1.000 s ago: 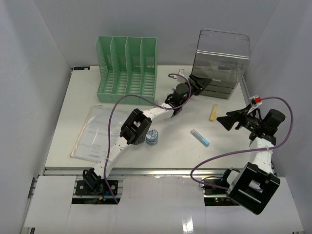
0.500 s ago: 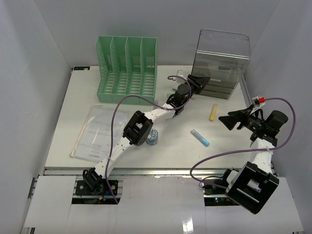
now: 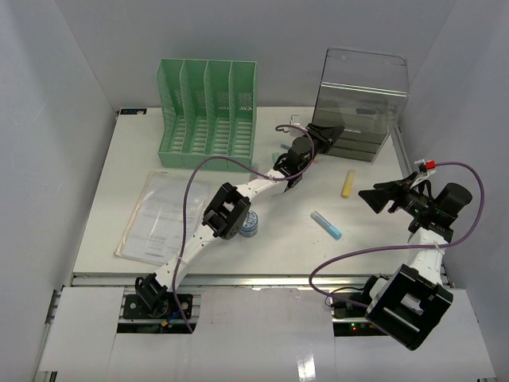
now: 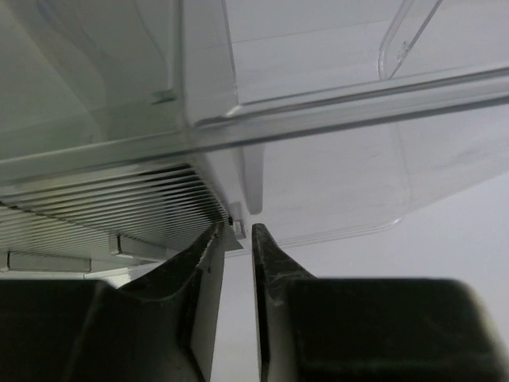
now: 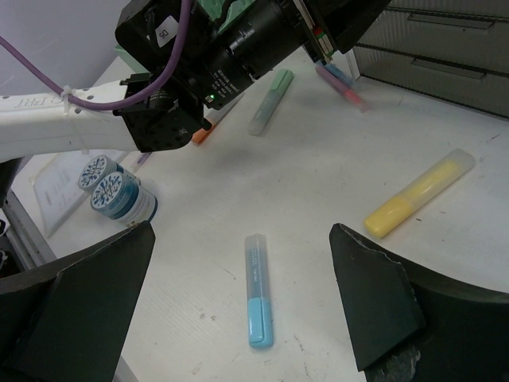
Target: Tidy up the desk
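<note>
The left arm stretches far across the desk [image 3: 278,239], with the left claw [image 4: 236,231] right up against the drawers [image 3: 358,139]. Its fingers are almost together with a thin slit between them, and I cannot tell whether they pinch anything. The right arm is bent and raised, with the right claw [image 3: 370,199] spread wide and released. The desk lies below both claws, and a blue marker [image 5: 258,298] lies under the right one's gap
</note>
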`<state>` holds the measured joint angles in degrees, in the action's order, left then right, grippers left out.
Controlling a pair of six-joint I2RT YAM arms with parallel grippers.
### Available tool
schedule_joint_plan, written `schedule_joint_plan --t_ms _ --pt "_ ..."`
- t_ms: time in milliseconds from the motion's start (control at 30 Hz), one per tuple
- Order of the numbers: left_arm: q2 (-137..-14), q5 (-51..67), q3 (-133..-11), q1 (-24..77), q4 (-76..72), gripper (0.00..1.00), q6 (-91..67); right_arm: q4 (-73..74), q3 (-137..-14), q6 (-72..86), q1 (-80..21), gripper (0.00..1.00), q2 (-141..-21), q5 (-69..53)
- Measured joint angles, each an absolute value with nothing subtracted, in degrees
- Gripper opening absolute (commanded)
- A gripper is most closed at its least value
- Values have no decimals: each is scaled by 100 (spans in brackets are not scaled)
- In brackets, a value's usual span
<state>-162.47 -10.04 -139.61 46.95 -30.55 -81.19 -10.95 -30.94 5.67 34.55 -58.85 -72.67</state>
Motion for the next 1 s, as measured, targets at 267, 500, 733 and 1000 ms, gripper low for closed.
schedule_joint_plan --t_ms 267,500,733,1000 --pt "-16309 -991 -14011 4700 -3108 10 -8184 -1212 -3016 622 3481 98 -5868 -7272" --pt "-16166 -862 -13739 4700 -3227 0 -8025 -1218 -2953 621 3492 98 -5725 -7306" --pt "-15073 -615 -11952 4674 -3714 0 -7631 -1070 -2938 348 3492 97 -5452 -7262" --pt "-13545 -311 -10152 4732 -4295 0 -7243 -612 -3623 242 3488 98 -5820 -7188"
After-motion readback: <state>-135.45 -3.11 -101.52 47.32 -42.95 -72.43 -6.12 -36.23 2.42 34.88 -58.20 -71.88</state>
